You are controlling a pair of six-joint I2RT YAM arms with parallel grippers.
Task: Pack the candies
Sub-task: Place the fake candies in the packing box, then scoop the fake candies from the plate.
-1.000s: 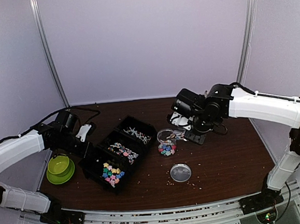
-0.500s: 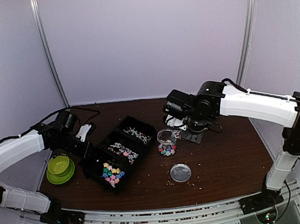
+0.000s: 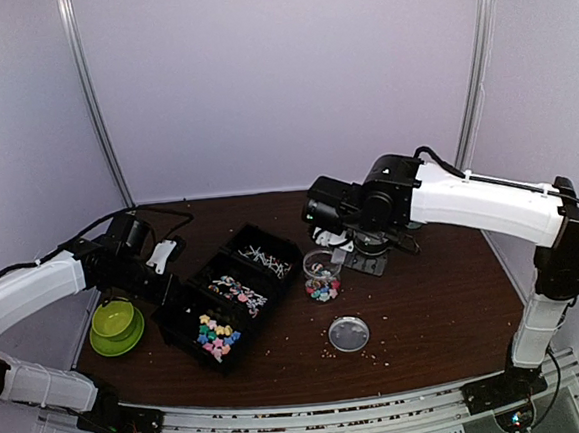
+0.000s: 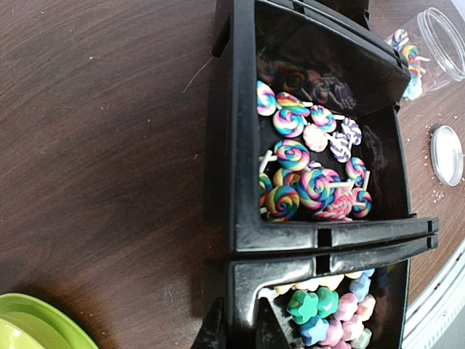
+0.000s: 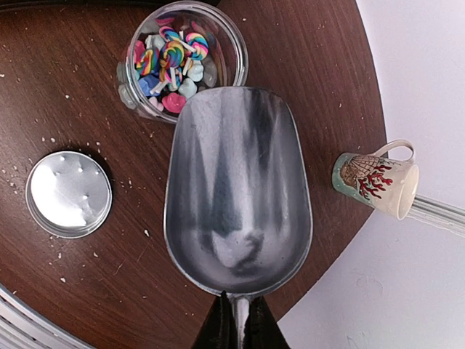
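Right hand (image 5: 235,329) pinched tight on empty metal scoop (image 5: 236,189) handle at frame bottom, left hand (image 4: 237,331) clamped on black tray (image 4: 327,236) wall, lower frame.

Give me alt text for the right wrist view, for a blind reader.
An empty metal scoop, held by the right gripper, points at an open jar of candies on a table. A round lid lies left, a mug right.

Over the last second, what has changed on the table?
The right gripper, shut on the empty scoop, turned a little. The left gripper stays clamped on the black tray. The jar, lid and green bowl have not moved.
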